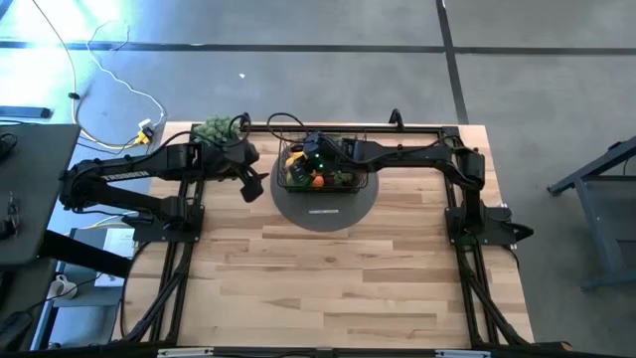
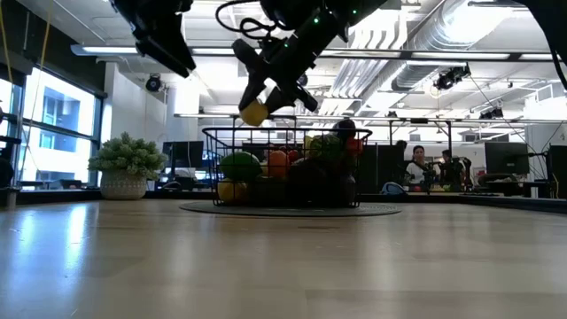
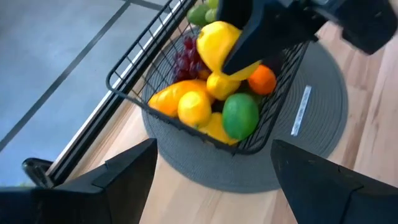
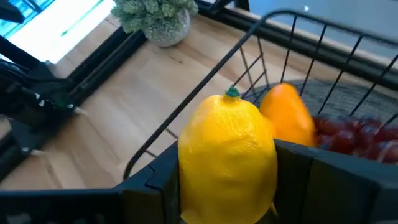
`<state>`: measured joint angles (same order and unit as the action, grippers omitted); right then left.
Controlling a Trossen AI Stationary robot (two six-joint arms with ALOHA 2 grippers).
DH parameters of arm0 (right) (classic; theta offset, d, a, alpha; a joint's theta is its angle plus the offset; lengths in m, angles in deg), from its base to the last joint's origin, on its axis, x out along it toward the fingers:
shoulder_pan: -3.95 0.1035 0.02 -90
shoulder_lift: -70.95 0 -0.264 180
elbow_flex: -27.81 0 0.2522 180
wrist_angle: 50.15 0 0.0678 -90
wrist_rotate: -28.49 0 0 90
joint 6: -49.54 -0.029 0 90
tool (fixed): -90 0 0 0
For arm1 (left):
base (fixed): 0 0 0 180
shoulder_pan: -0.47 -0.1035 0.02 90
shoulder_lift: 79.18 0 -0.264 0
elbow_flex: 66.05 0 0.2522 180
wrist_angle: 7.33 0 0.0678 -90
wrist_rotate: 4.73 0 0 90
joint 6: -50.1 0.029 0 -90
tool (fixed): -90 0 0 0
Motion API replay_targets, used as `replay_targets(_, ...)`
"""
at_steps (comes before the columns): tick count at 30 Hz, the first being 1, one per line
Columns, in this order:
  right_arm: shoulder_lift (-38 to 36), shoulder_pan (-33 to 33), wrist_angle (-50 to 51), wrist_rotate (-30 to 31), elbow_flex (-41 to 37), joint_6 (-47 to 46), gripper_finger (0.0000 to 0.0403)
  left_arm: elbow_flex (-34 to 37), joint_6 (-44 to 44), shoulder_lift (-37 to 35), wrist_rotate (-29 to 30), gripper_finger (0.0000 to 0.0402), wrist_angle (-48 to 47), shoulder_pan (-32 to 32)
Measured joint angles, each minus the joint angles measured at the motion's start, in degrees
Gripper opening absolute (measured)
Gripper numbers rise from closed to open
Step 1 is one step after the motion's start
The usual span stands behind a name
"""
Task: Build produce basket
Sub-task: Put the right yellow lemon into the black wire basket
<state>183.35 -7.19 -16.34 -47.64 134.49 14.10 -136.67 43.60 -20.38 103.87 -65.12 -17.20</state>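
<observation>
The black wire basket (image 1: 343, 151) stands on a round dark grey disc (image 1: 323, 207) at the table's far middle. It holds produce: lemons, a green lime-like fruit (image 3: 239, 115), an orange fruit, red grapes (image 3: 185, 57). My right gripper (image 2: 268, 96) hangs over the basket's left end, shut on a yellow lemon (image 4: 227, 149). Left of the basket and raised above the table, my left gripper (image 1: 253, 186) stands open with nothing between its fingers. My right gripper pinches the lemon's two long sides (image 4: 186, 168) between its two fingers. The fingers (image 4: 311, 171) slant down from the table's right side. The lemon's green stem end (image 4: 232, 93) points away from the gripper. The lemon (image 2: 254, 112) hangs clear, just above the basket's rim.
A grey-green leafy bunch in a pot (image 1: 214, 129) stands at the table's far left corner. A dark rail (image 1: 417, 129) runs along the far edge. Bare wood lies in front of the disc. People sit in the room beyond (image 2: 416, 164).
</observation>
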Motion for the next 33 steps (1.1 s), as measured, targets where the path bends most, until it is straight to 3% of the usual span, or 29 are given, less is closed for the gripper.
replay_targets(5,0.0,-2.4,2.3,-1.1,0.0,2.5,0.0153,0.0,-0.9,0.0,0.0,0.0305,1.7,0.0)
replay_targets(14,0.0,-7.4,8.6,-11.1,0.0,0.9,0.0154,0.0,-1.3,0.0,0.5,0.0305,2.5,0.0)
replay_targets(18,0.0,-8.4,9.3,-12.6,0.0,1.7,0.0158,0.0,-3.3,0.0,0.5,0.0305,2.4,0.0)
replay_targets(27,0.0,-8.8,9.3,-14.1,0.0,1.7,0.0249,0.0,-10.0,-3.8,-3.9,0.0305,2.3,0.1)
replay_targets(33,0.0,-8.8,9.1,-20.4,0.0,-2.1,0.0262,0.0,-10.9,-9.6,-1.8,0.0305,1.0,0.1)
